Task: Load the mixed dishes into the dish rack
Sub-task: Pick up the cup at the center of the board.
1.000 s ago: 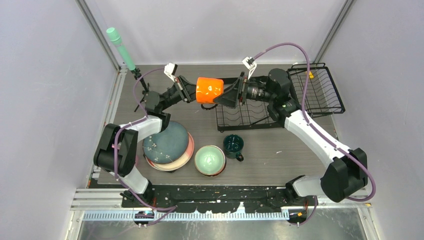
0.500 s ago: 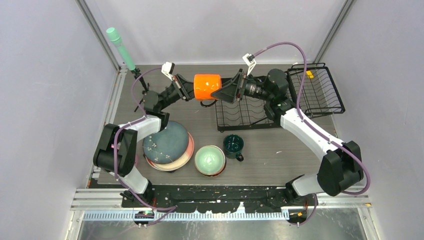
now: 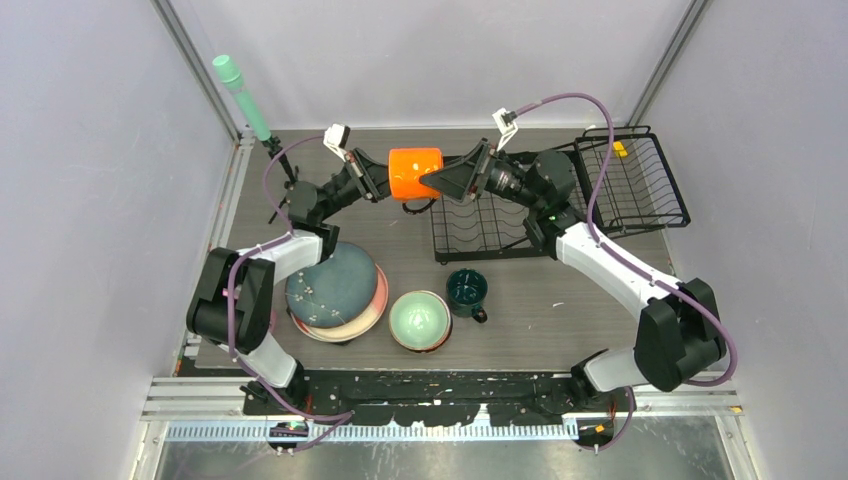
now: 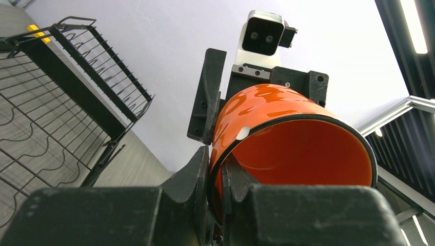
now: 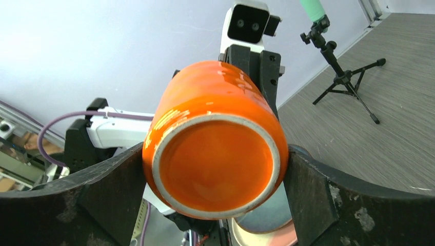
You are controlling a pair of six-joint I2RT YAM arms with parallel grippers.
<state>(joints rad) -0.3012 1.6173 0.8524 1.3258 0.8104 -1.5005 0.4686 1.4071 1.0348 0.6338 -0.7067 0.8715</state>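
Orange mug is up in the air over the far side of the table. It lies on its side between your 2 arms, by the far-left corner of the dish rack. Mouth faces the left arm, base faces the right arm.

Left gripper: clamped on the mug's rim. In the left wrist view 1 of its fingers sits outside the wall and the other is inside the mouth, with the wall pinched between them. That's the only grip you can confirm.

Right gripper: spread wide, its 2 fingers flanking the mug's base, 1 per side. The right wrist view puts the pale foot ring about centred between them. Both pads sit right beside the glaze; you can't tell whether either one touches.

Rack: 2 joined black wire sections, with the flat gridded tray on the left. The slotted basket is on the right, at the table's far-right corner.

On the table, near side:
- dark teal mug, upright, just in front of the tray
- mint-green bowl, just left of that mug, with a brown rim showing under it
- dark teal speckled plate, face down over the pink plate, beside the left forearm

Mint-green cylinder stands on its tripod at the far-left corner, well apart from the mug.
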